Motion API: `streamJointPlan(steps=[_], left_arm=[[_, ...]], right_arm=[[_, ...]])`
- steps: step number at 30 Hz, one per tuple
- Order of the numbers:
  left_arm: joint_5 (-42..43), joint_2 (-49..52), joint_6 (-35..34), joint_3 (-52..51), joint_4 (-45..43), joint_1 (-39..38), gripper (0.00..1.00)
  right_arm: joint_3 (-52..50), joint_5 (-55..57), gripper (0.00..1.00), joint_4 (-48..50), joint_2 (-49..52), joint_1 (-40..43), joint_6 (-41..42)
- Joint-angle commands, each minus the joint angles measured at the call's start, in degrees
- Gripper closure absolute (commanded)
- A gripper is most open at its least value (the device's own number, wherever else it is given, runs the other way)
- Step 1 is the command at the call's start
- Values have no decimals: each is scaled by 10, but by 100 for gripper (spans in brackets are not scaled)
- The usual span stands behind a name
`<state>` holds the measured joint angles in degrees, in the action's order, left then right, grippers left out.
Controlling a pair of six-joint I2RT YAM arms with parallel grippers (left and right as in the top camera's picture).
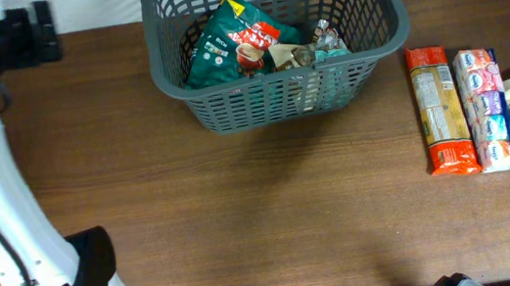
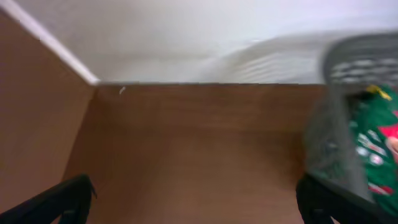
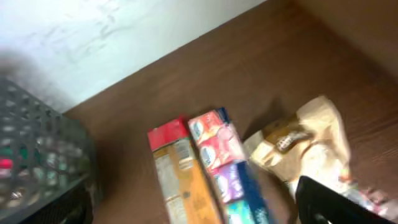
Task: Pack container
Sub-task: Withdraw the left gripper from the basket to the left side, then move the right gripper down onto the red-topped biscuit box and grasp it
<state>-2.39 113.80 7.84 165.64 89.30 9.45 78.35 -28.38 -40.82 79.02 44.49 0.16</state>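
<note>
A blurred view along a brown wooden table [image 2: 199, 137] toward a white wall [image 2: 186, 37]. The left gripper [image 2: 199, 205] has its two dark fingers [image 2: 56, 202] set wide apart at the bottom corners. On the right, a grey lattice container [image 2: 357, 46] holds a green packet [image 2: 373, 149].

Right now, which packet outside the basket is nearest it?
The long orange packet with red ends, on the basket side of the multicolour pack.
</note>
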Motion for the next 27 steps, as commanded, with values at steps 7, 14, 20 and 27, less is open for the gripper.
streamJointPlan(steps=[7,14,20,27], left_arm=[[2,-1,-48,-4,37,51,1],[2,-1,-48,-4,47,51,1],[2,-1,-48,-4,47,51,1],[2,-1,-48,-4,47,51,1]], right_arm=[[12,-88,1,-62,5,-22,23],[12,132,1,-120,28,-149,5],[12,246,1,-127,98,-260,5],[12,246,1,-139,235,-284,5]])
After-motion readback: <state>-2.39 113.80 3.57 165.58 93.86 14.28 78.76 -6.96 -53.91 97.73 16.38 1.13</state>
